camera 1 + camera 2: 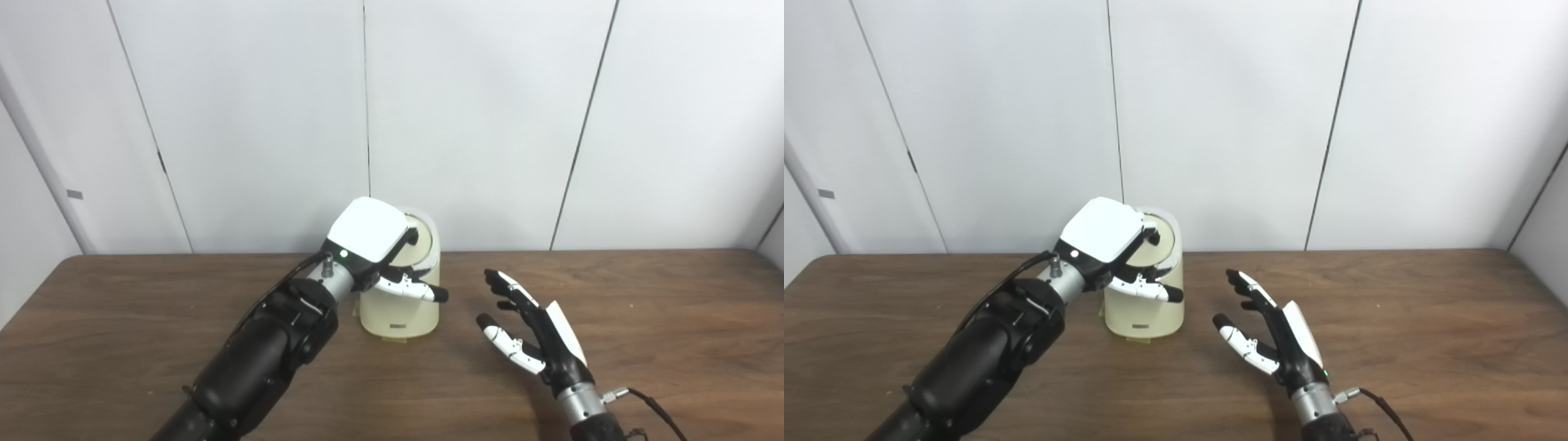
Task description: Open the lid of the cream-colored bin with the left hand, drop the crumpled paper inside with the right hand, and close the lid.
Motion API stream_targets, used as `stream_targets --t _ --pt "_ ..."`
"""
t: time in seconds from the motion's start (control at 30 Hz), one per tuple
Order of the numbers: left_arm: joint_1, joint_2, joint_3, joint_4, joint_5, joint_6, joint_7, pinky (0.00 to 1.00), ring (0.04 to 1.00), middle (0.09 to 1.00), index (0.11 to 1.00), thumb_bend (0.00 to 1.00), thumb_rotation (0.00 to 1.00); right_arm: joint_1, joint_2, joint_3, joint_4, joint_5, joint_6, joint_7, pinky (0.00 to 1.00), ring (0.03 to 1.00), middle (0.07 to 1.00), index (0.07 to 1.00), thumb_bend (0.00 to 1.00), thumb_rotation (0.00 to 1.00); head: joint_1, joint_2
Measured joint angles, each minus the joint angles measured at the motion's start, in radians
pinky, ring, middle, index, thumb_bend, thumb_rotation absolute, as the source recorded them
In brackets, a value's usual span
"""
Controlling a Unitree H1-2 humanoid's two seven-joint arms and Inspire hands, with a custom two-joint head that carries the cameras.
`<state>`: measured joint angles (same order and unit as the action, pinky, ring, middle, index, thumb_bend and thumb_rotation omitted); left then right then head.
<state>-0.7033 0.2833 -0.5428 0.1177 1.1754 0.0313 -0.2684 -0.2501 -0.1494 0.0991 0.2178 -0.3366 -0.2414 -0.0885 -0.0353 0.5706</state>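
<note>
The cream-colored bin [401, 313] stands on the wooden table near the wall. Its round lid [424, 240] is down on the bin's top, the outer face showing. My left hand [367, 236] rests over the bin's top, fingers curled at the lid's edge, and its thumb [416, 289] sticks out across the bin's front. Most of those fingers are hidden behind the white back of the hand. To the right of the bin, my right hand [536, 334] hovers open, palm facing left, holding nothing. No crumpled paper is in view, and the bin's inside is hidden.
The brown table [643, 318] stretches wide on both sides of the bin. White wall panels [478, 122] stand right behind it. A thin cable [652, 404] trails from the right wrist.
</note>
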Motion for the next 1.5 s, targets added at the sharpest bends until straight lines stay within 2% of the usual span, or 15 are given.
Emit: stream_targets --t 0.37,0.53,0.6,0.7,0.77,0.83,1.0,1.17,1.27,1.5 --pt "0.000 0.008 -0.011 0.007 -0.004 0.000 0.022 0.74 0.771 0.714 0.689 0.87 1.00 0.000 0.000 -0.001 0.001 0.000 -0.001 0.000 0.79 0.866 0.873 0.872 0.24 0.65 0.003 -0.003" --pt "0.004 0.014 -0.018 -0.001 0.017 0.004 0.045 0.72 0.754 0.717 0.684 0.74 1.00 0.000 0.000 -0.001 0.000 -0.001 -0.001 0.000 0.79 0.866 0.871 0.870 0.24 0.64 0.003 -0.003" --pt "0.016 0.010 -0.010 -0.007 0.019 0.020 0.067 0.75 0.776 0.748 0.729 0.75 1.00 0.000 0.001 -0.001 0.000 -0.001 -0.001 0.000 0.79 0.865 0.872 0.870 0.24 0.62 0.005 -0.005" --pt "0.028 0.004 0.011 -0.012 0.011 0.026 0.075 0.87 0.895 0.880 0.872 0.76 0.98 -0.001 0.002 -0.002 0.000 -0.001 0.000 0.000 0.79 0.869 0.877 0.875 0.24 0.61 0.005 -0.008" --pt "0.031 0.006 0.024 -0.004 0.001 0.025 0.068 0.96 0.969 0.947 0.936 0.77 0.96 -0.001 0.002 -0.002 0.000 -0.001 0.003 0.000 0.79 0.869 0.877 0.874 0.25 0.59 0.005 -0.009" --pt "0.030 0.004 0.034 0.017 -0.004 0.028 0.055 0.99 0.994 0.980 0.963 0.79 0.97 -0.001 0.003 -0.002 -0.002 -0.002 0.007 0.000 0.79 0.867 0.876 0.874 0.24 0.58 0.005 -0.011" --pt "-0.004 -0.009 0.066 0.071 0.017 0.071 0.071 1.00 1.000 0.998 0.979 0.80 0.95 -0.003 0.005 -0.002 -0.003 -0.006 0.008 -0.001 0.78 0.865 0.876 0.873 0.24 0.55 0.006 -0.014" --pt "-0.062 -0.010 0.084 0.075 0.061 0.133 0.081 1.00 1.000 0.999 0.973 0.81 0.94 -0.003 0.005 -0.002 -0.003 -0.010 0.008 -0.002 0.79 0.867 0.877 0.874 0.24 0.54 0.005 -0.014" --pt "-0.087 -0.010 0.090 0.074 0.075 0.145 0.098 1.00 1.000 0.991 0.964 0.82 0.96 -0.004 0.007 -0.002 -0.002 -0.012 0.008 -0.005 0.78 0.862 0.874 0.872 0.25 0.54 0.005 -0.015" --pt "-0.089 -0.011 0.095 0.056 0.080 0.146 0.101 1.00 0.983 0.953 0.922 0.83 0.95 -0.007 0.008 -0.002 0.001 -0.020 0.008 -0.009 0.78 0.863 0.875 0.873 0.25 0.54 0.006 -0.017"
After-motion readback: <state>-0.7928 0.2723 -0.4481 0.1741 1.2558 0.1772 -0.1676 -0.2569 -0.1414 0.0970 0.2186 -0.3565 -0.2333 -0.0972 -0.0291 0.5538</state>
